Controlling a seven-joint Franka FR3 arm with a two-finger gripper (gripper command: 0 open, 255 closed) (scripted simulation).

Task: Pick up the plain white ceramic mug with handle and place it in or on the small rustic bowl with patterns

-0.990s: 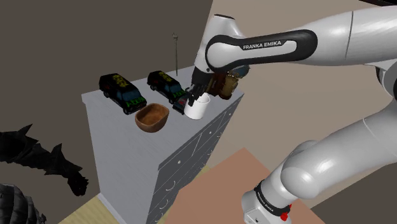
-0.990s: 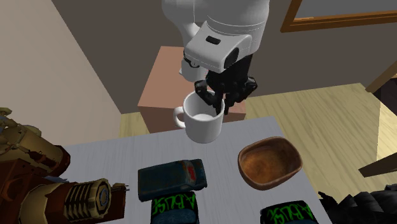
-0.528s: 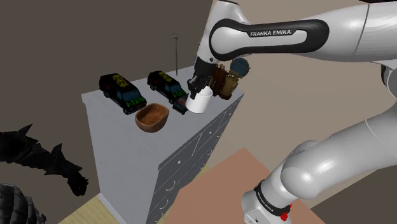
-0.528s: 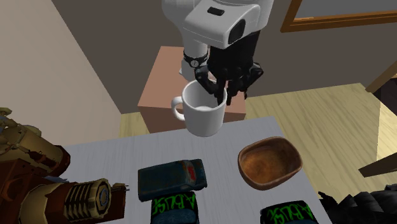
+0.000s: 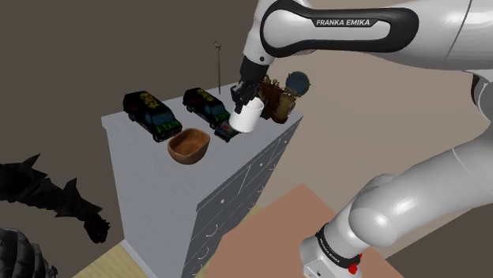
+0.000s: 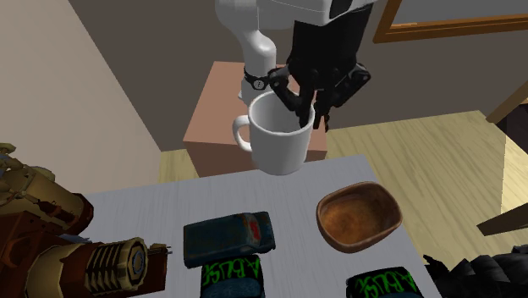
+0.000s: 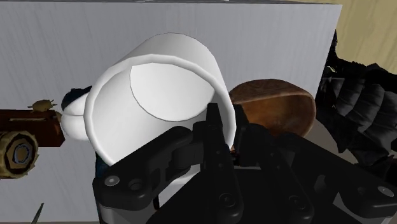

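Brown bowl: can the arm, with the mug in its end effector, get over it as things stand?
Probably yes. The end effector clasps the white mug by its rim, above the grey top; the brown bowl lies open, with nothing over it or between the two.

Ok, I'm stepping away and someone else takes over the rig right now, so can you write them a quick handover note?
The gripper: fingers shut on the rim of the plain white handled mug.
Mug: held in the air above the grey dresser top, not over the bowl.
The small brown round bowl: sits empty on the dresser top.
Done: grasp and lift.
Left: carry the mug over the bowl, lower it, release.
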